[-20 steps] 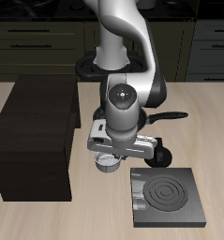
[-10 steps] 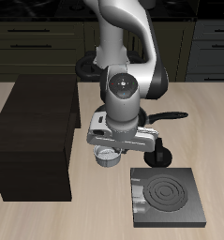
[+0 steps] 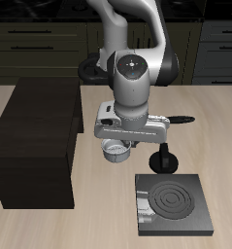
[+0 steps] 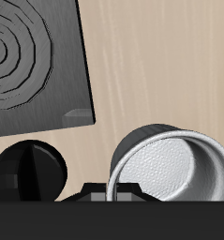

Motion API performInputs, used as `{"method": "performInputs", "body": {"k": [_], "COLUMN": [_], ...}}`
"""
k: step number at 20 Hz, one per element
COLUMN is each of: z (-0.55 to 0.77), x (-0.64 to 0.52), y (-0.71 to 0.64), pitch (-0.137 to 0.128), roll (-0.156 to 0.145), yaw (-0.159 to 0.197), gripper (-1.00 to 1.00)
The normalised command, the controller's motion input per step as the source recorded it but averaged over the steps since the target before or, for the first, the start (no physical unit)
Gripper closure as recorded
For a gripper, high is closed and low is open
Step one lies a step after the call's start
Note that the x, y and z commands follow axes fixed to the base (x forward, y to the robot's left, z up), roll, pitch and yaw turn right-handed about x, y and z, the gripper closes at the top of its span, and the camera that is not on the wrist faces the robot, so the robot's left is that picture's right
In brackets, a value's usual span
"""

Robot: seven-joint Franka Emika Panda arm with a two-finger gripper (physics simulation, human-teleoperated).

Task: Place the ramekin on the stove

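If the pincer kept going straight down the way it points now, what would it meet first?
Probably bare table: the pincer holding the ramekin points at open wood, beside the stove and its black knob. Depth is uncertain.

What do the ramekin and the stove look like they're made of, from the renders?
The ramekin looks like glazed ceramic or enamelled metal: light grey-white, thin-walled, with a mottled, faintly pebbled inside. Which one, the render leaves open. The stove looks like brushed, reflective metal: a flat dark grey slab with raised concentric rings and bright reflections on its left side, with a reflection at its corner in the wrist view too.
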Motion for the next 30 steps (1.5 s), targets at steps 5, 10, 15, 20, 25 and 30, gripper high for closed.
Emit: {"method": "performInputs", "body": {"k": [5, 10, 15, 20, 25, 30], "z": [0.1, 0.12, 0.26, 0.18, 0.14, 0.07], "x": [0.13, 0.09, 0.22, 0.27, 0.46, 0.29], "y": [0.12, 0.2, 0.35, 0.21, 0.19, 0.1], "pitch": [0.014, 0.004, -0.021, 0.003, 0.023, 0.009], "roll": [0.013, 0.025, 0.032, 0.028, 0.025, -0.008], "yaw": [0.029, 0.034, 0.056, 0.016, 0.007, 0.029], "gripper": [1.0, 1.0, 1.0, 1.0, 1.0, 1.0]}}
